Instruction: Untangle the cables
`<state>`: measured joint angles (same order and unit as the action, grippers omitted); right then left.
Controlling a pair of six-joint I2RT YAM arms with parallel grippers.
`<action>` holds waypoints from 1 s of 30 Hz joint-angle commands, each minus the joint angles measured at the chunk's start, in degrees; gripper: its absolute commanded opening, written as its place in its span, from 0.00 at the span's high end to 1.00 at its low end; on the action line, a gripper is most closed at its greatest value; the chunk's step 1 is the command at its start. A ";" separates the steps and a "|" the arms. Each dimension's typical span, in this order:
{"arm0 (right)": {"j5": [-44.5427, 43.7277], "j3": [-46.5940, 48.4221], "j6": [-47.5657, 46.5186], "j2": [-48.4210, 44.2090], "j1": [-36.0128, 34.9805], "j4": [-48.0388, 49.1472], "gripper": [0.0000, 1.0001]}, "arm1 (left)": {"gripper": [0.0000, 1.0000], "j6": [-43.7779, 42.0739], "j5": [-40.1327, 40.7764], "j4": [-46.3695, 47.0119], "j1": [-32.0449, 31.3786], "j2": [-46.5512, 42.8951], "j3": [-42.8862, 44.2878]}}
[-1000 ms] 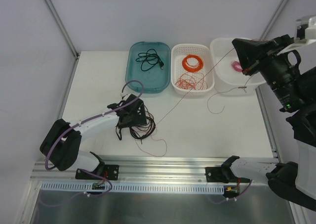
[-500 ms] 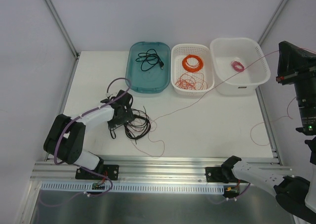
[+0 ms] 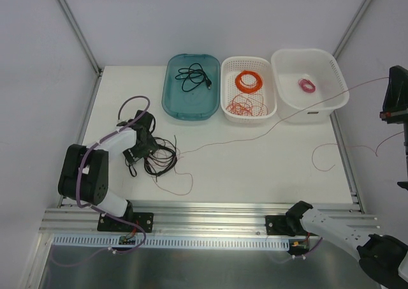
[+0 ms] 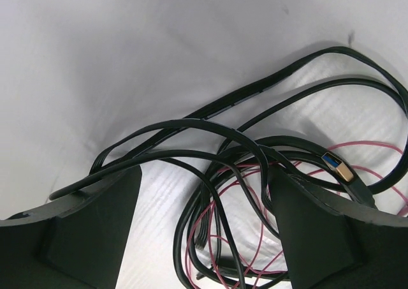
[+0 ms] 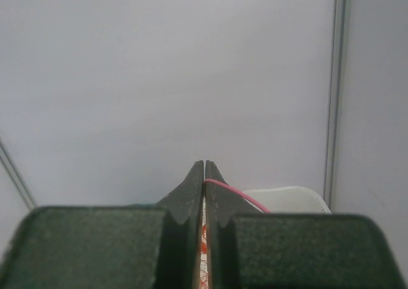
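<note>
Cord [image 4: 191, 121], one, beneath wide-open left tool [image 4: 204, 174]; pink wire [image 5: 233, 191], one, pinched in right tool [image 5: 204, 166].

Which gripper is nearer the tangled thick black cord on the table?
Left. The left gripper hangs open over the thick black cord, fingers straddling it; the right gripper is far off to the right, shut on the thin pinkish-red wire.

Right gripper [image 3: 393, 81] half off-frame (top view); black cord [image 4: 191, 122] loops cropped below
</note>
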<state>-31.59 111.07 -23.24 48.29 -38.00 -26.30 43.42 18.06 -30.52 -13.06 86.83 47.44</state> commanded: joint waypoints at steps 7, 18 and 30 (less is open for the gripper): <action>-8.21 -3.14 -4.26 -5.49 -2.07 0.99 0.99 | 0.17 -0.53 2.85 -3.23 9.45 -0.17 0.64; -12.61 -5.15 -6.12 -10.41 -10.86 2.14 0.99 | 0.15 -4.22 0.93 -3.14 16.05 0.19 2.39; -11.39 -24.57 6.53 -5.07 -15.35 -4.45 0.99 | 0.11 -11.86 -11.11 -2.61 7.98 -10.62 2.57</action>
<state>-44.25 88.49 -21.58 39.68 -53.08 -29.10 35.22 11.94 -32.25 -1.89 80.40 48.31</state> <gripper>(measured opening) 0.015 0.887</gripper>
